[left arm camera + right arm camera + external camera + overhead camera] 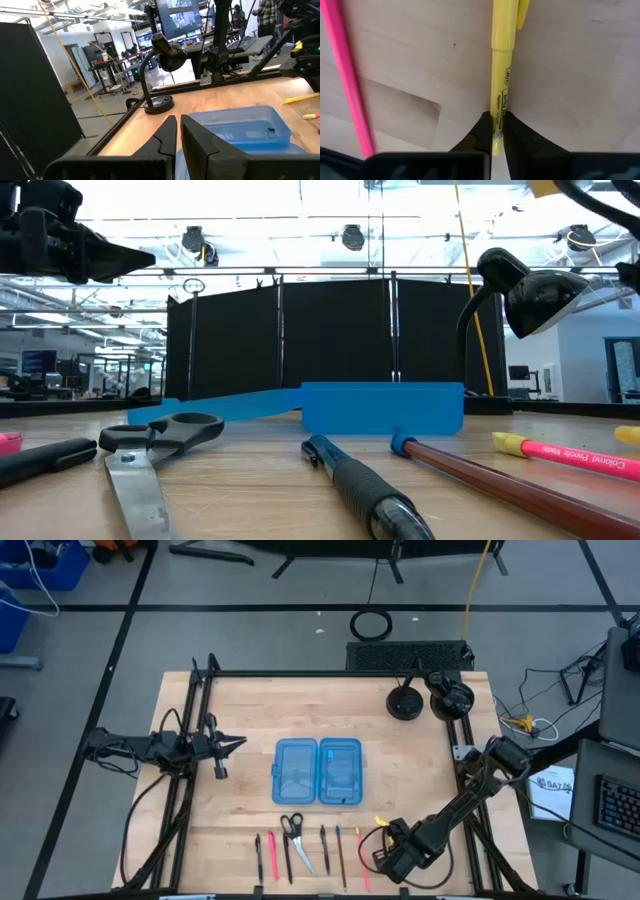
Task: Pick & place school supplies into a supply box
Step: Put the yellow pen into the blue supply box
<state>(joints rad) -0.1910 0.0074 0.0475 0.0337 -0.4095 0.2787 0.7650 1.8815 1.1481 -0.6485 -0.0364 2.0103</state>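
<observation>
The supply box (317, 772) lies open mid-table, two translucent blue halves side by side; it also shows in the low view as the box (380, 408). Along the near edge lie a dark pen (258, 858), a pink pen (271, 855), black-handled scissors (295, 838), another dark pen (324, 845), a pencil (340, 855) and a pink pencil (360, 858). My right gripper (497, 131) is low at the near right, shut on a yellow marker (380, 823). My left gripper (179, 132) hovers left of the box, shut and empty. My right gripper pinches the yellow marker's printed barrel (499, 107) between its two fingertips. The fingers (482, 131) lie along the marker, one on each side, coming from almost straight above. Whether the marker is off the wood, I cannot tell.
A black desk lamp (405, 702) stands at the far right corner. The pink pencil (347, 80) lies just beside the held marker. Bare wood (240, 700) stretches between the box and the far edge.
</observation>
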